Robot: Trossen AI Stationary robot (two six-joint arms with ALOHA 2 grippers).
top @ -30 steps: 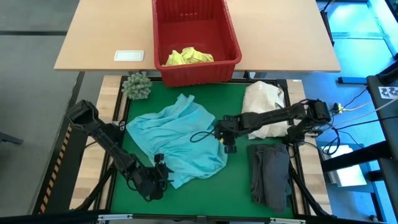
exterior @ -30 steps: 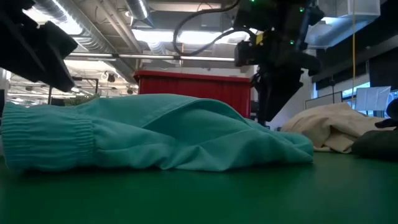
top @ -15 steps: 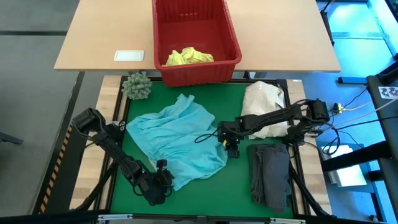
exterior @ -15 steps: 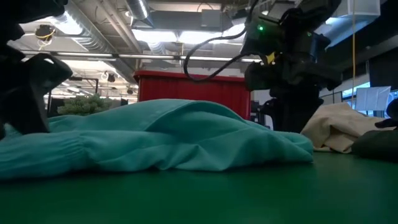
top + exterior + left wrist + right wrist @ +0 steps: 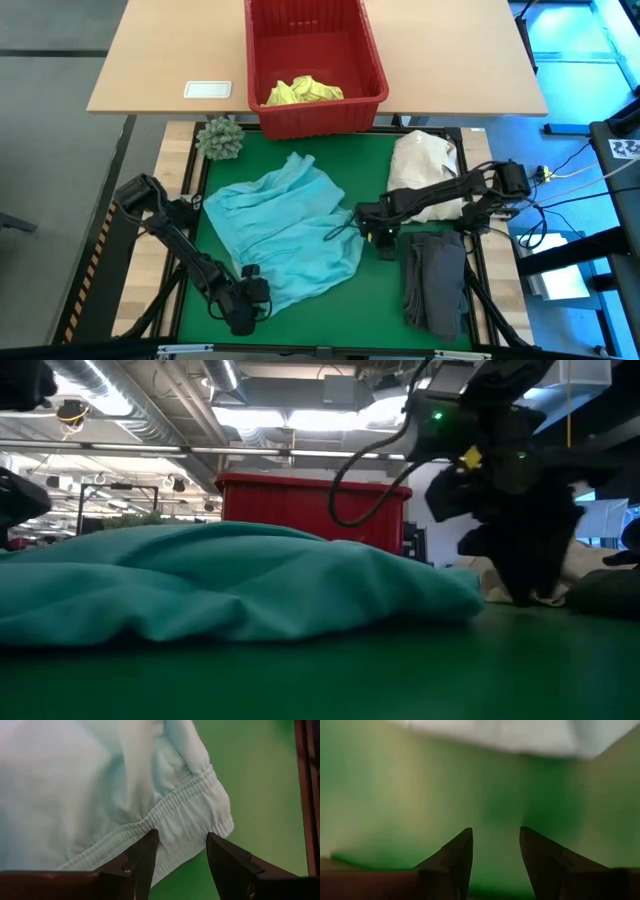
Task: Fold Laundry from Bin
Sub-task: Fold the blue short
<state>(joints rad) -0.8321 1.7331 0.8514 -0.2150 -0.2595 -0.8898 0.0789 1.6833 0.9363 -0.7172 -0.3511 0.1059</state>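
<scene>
Turquoise garment (image 5: 283,232) lay spread mid-mat, near side of the red bin (image 5: 314,64). Left gripper (image 5: 179,855) hovered at its ribbed hem, fingers apart, empty. Right gripper (image 5: 495,851) over bare mat (image 5: 360,300), fingers apart, empty.

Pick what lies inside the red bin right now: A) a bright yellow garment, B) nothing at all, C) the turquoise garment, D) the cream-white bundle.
A: the high view shows a crumpled yellow garment in the red bin, while the turquoise garment is spread on the green mat and the cream-white bundle lies beside it.
</scene>
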